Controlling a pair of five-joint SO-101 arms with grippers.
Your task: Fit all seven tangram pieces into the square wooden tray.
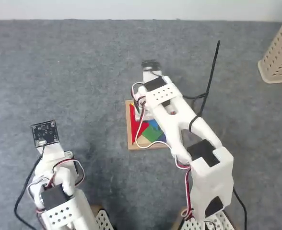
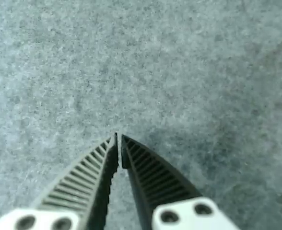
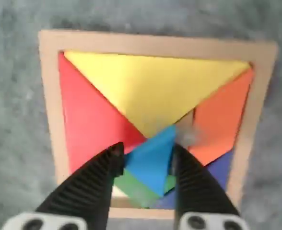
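Note:
The square wooden tray [image 3: 49, 110] lies on grey carpet and holds a yellow triangle [image 3: 150, 86], a red triangle [image 3: 90, 129], an orange piece [image 3: 220, 124], a green piece [image 3: 134, 187] and a dark blue piece [image 3: 220, 167]. My right gripper [image 3: 148, 155] hangs straight over the tray, shut on a light blue triangle [image 3: 153, 165] that sits slightly above the others at the tray's middle. In the high view the right arm [image 1: 179, 120] covers much of the tray [image 1: 129, 132]. My left gripper [image 2: 119, 143] is shut on nothing above bare carpet, well to the tray's left.
A beige perforated basket [image 1: 280, 52] stands at the far right edge. A black cable [image 1: 210, 81] runs behind the right arm. The left arm [image 1: 54, 177] sits at the near left. Open carpet surrounds the tray.

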